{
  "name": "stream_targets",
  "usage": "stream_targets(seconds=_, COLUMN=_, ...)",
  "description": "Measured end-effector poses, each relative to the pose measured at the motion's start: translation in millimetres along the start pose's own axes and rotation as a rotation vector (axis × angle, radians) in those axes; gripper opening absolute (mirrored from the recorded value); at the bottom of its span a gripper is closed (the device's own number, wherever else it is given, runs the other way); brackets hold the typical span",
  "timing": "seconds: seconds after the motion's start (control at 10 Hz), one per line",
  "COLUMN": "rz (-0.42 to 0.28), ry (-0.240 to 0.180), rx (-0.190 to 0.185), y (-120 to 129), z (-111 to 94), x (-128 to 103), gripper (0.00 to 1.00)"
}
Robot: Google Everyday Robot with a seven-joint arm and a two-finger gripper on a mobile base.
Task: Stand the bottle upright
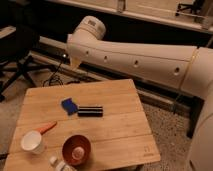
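The bottle (59,165), clear with a white cap, is at the table's front edge, just left of the bowl, and is cut off by the bottom of the picture. It looks tilted, with its cap pointing up and to the left. The robot's white arm (135,60) stretches across above the far side of the table, and its wrist (89,27) is at the upper left. The gripper is in view.
On the wooden table (120,135) are a white paper cup (31,142), an orange object (46,128), a red-brown bowl (76,149), a blue object (69,105) and a black bar (90,110). A chair base (20,70) stands at the left.
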Motion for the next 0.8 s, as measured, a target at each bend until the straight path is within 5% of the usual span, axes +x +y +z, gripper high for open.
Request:
stream_targets(seconds=0.5, rz=-0.084, ry=-0.003, rx=-0.013, y=1.8, z=0.5, x=-4.0, gripper=0.80)
stream_targets(seconds=0.8, rz=-0.337, ry=-0.019, rx=-0.047, y=1.7, z=4.1, x=-16.9, gripper=0.80)
